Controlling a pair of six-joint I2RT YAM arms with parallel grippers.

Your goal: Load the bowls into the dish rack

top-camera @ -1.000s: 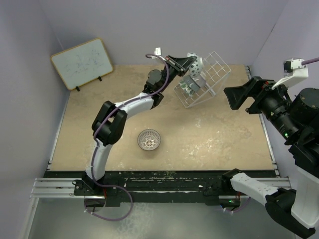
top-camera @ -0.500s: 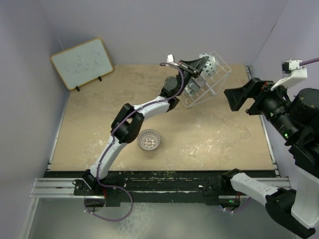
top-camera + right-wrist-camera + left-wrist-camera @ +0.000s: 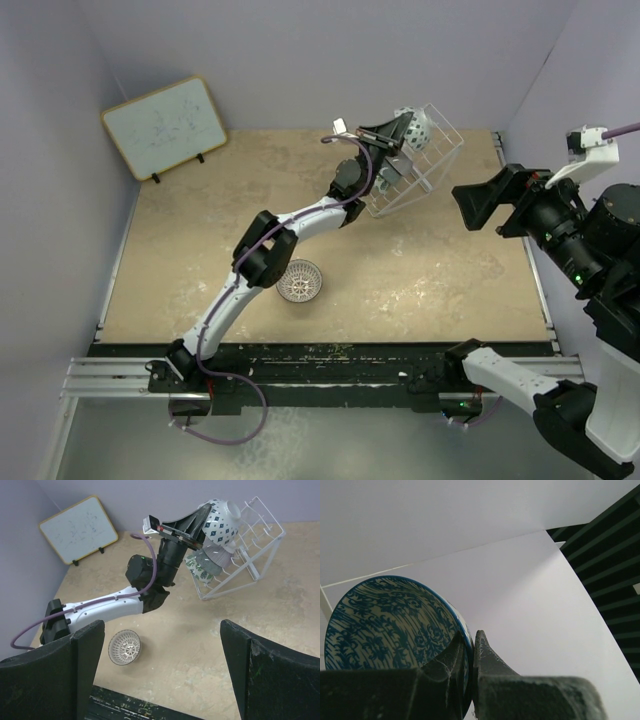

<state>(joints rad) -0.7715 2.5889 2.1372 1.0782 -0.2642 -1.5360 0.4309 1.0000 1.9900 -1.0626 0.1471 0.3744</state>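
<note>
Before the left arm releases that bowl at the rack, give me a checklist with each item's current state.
1. Grip: ok. The left claw is shut on the rim of the blue bowl.
2. Bowl at the dish rack: ok, at its upper edge.
3. Bowl seated in a slot: cannot tell.
4. Room among loaded bowls: cannot tell; the green-and-white bowl and grey bowl sit just below.
5. Right claw out of the way: ok, open, off to the rack's right.
6. All bowls loaded: not ok; the lattice bowl sits on the table.
</note>
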